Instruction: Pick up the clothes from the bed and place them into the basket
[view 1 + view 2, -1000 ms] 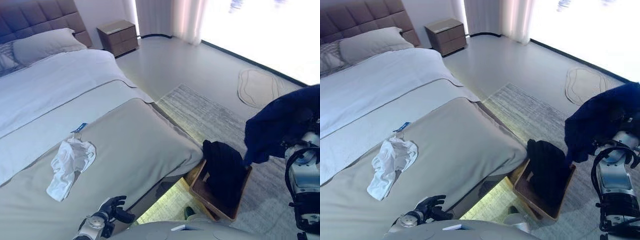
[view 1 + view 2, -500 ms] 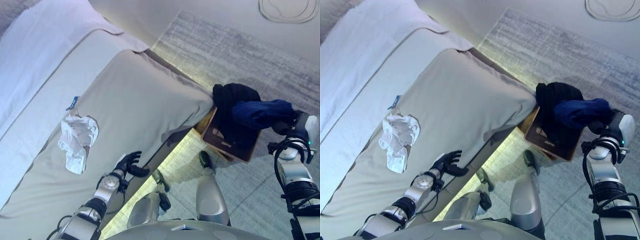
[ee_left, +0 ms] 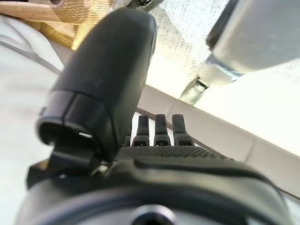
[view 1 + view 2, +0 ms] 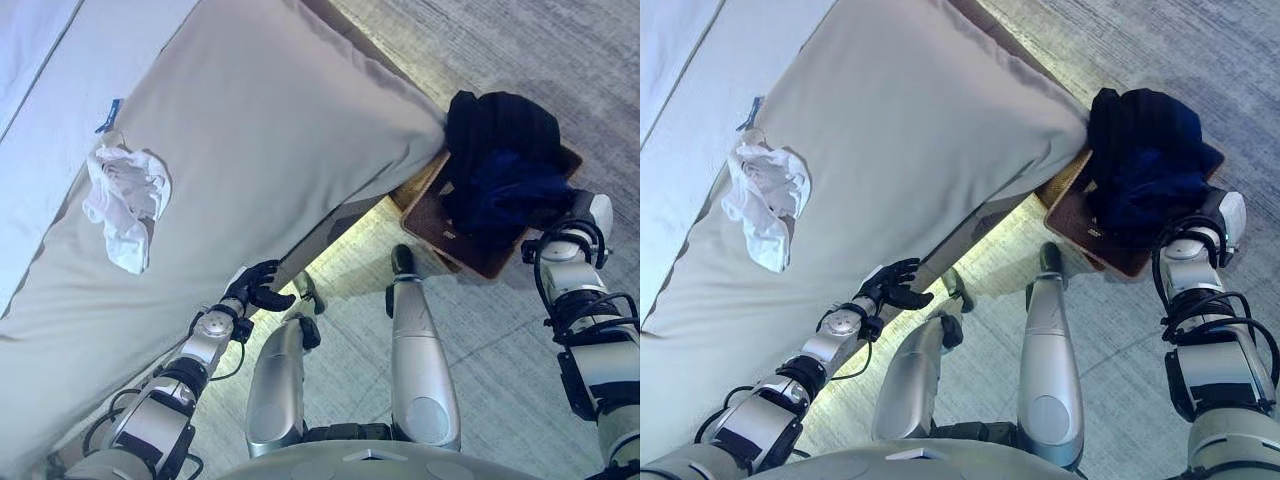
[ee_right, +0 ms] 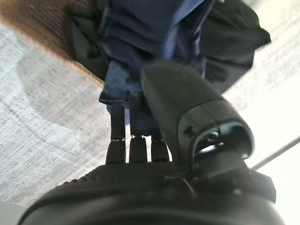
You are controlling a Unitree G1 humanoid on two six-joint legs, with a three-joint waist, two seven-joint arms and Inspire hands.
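Note:
A crumpled white garment lies on the grey bed cover, well away from both hands. A brown basket stands on the floor at the bed's corner. A black garment lies in it. My right hand is over the basket, its thumb and fingers closed on a navy garment that rests on the black one. The fingertips are buried in the cloth. My left hand hangs at the bed's edge, relaxed and empty.
A grey rug lies under the basket and along the bed. The bed's edge and lit underside run between my left hand and the basket. Pale bedding covers the bed's far part.
The camera has tilted down. My right hand has lowered the navy garment from the air into the basket, onto the black garment. My left hand stays by the bed's edge.

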